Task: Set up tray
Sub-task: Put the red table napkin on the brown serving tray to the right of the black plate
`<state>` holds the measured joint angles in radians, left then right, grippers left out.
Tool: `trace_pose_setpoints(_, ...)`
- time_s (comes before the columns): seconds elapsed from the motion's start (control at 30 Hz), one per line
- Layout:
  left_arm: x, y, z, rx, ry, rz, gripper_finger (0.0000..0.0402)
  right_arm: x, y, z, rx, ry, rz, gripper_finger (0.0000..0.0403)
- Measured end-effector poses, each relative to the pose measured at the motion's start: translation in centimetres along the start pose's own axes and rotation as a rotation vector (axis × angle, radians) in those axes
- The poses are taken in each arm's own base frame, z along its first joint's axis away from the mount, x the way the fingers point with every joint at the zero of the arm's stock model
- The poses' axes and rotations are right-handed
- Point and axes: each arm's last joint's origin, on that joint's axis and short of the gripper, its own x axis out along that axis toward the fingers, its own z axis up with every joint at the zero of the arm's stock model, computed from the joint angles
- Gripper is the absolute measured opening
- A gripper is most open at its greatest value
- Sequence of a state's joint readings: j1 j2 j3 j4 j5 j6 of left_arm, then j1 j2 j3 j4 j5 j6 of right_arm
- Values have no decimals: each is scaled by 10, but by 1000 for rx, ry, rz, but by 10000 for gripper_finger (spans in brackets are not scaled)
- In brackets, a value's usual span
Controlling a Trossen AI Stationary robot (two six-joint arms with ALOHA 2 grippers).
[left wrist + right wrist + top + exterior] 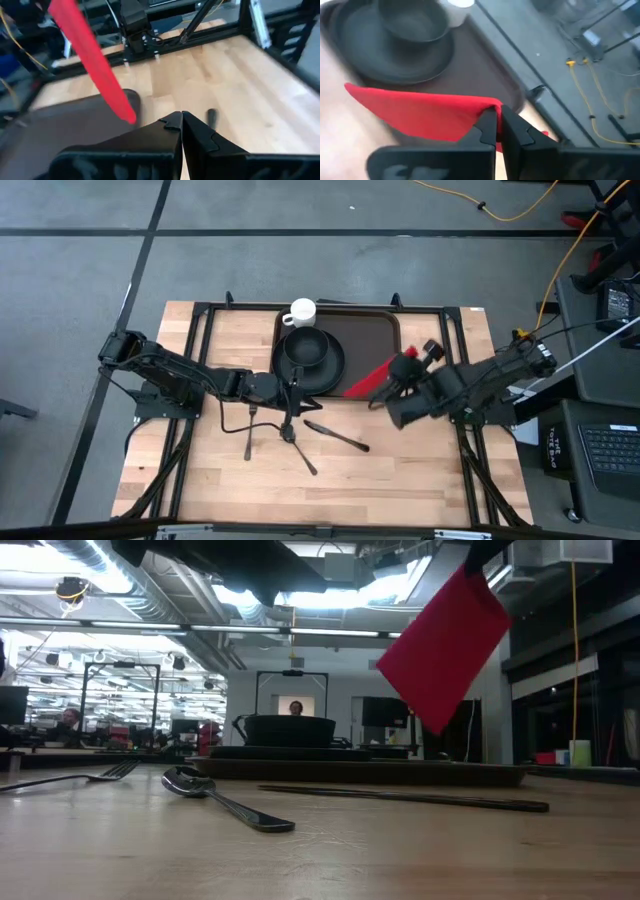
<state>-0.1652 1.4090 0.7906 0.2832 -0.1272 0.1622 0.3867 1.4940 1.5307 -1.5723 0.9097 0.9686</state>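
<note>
Your tray point(385, 330) sits at the far middle of the wooden worktop point(420, 470), its long side running along the far edge. On its left part lies a round black plate point(322, 372) with a black bowl point(305, 347) resting in it, and a white cup point(301, 311) stands at the tray's far rim, just beyond the bowl.

Your right gripper point(498, 120) has its fingers pressed together on one edge of the red napkin point(367, 377), pinching the cloth between them. It holds the napkin in the air over the tray's near right part; from table height you see the napkin point(445, 643) hanging clear above the tray, tilted on a corner, touching nothing below. In the right wrist view the cloth point(420, 112) spreads out from the fingertips toward the plate and bowl.

Your left gripper point(181, 122) is fully closed and holds nothing. It hovers by the tray's near left corner, close to the plate's near edge.

On the bare wood nearer to you lie three pieces of cutlery, each apart from the others: a fork point(249, 432) on the left, a spoon point(302, 453) in the middle and a knife point(337, 436) to the right. All three lie outside the tray.

A person point(70, 720) is visible in the room beyond the worktop.
</note>
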Motion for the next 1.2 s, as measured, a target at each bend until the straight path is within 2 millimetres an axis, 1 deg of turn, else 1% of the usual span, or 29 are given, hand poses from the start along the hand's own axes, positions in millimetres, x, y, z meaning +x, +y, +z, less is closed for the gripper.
trace_pose_setpoints(0.13, -1, 13, -1, -23, 15, 128, 4, 12, -18, 10, -14, 6, -61, 8)
trace_pose_setpoints(0.27, -8, 36, 3, -77, -6, 213, 4, 25, -28, 17, -52, 12, -131, 8)
trace_pose_setpoints(0.37, -13, 55, 4, -108, -26, 228, 4, 34, -36, 22, -75, 22, -185, 8)
trace_pose_setpoints(0.53, -20, 83, 1, -134, -56, 190, 4, 51, -51, 29, -88, 45, -281, 8)
trace_pose_setpoints(0.67, -25, 106, -5, -174, -49, 254, 4, 64, -65, 36, -76, 37, -383, 8)
trace_pose_setpoints(0.73, -27, 115, -8, -198, -46, 285, 4, 71, -69, 40, -80, 42, -407, 8)
trace_pose_setpoints(0.87, -30, 125, -11, -253, -48, 318, 4, 85, -73, 51, -97, 46, -415, 8)
trace_pose_setpoints(1.0, -31, 129, -12, -258, -46, 332, 4, 101, -76, 62, -104, 46, -417, 8)
trace_pose_setpoints(1.1, -32, 130, -12, -258, -45, 335, 4, 117, -77, 68, -121, 65, -427, 8)
trace_pose_setpoints(1.2, -31, 129, -12, -258, -45, 332, 4, 137, -77, 72, -169, 118, -409, 8)
